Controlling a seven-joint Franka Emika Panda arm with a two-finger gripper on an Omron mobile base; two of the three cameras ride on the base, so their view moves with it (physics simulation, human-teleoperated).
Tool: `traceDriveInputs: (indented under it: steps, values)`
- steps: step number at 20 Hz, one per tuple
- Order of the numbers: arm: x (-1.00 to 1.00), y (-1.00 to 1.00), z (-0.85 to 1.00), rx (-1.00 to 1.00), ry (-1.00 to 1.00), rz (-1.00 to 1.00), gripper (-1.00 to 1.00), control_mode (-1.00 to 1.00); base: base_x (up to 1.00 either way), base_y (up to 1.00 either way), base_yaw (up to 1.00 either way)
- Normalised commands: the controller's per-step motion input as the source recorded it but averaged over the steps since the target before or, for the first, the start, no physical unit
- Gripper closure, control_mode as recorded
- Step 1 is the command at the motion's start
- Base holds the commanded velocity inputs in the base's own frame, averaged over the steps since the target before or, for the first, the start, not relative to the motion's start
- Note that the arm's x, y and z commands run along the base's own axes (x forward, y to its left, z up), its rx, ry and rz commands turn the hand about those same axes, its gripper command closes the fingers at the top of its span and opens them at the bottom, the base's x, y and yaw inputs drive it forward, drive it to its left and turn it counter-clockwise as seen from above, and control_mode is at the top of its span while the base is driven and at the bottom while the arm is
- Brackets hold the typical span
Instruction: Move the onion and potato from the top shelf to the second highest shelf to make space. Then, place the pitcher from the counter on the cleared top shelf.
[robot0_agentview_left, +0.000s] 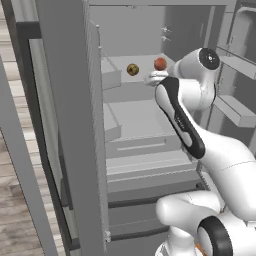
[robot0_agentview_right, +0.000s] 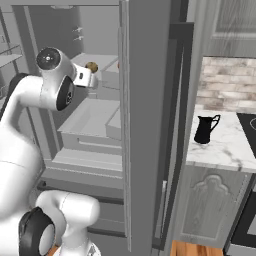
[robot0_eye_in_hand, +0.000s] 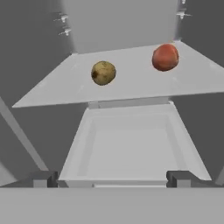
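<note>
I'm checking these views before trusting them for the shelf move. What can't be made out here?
- Onion: in the right base view, nearly all hidden behind the fridge door's edge.
- Second highest shelf: its right part is covered by the arm in the left base view.
- Pitcher: small in the right base view; whether it holds anything cannot be told.

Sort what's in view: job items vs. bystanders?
Job: onion, potato, top shelf, second highest shelf, pitcher, counter, open gripper.
Bystanders: fridge door, stovetop, brick backsplash.
</note>
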Motion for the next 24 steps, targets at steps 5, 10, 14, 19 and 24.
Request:
traceDriveInputs:
  steps: [5,10,14,19,24]
  values:
    - [0.42,0.1,0.07,0.0,0.02,0.0,-1.0,-1.0,0.0,0.0,0.0]
    - [0.54,0.11,0.0,0.0,0.04,0.0,-1.0,-1.0,0.0,0.0,0.0]
    - [0.51,0.19,0.0,-0.01,0.03,0.0,-1.0,-1.0,0.0,0.0,0.0]
    - [0.5,0.19,0.0,-0.01,0.03,0.0,-1.0,-1.0,0.0,0.0,0.0]
    - [0.45,0.07,0.0,0.0,0.01,0.0,-1.0,-1.0,0.0,0.0,0.0]
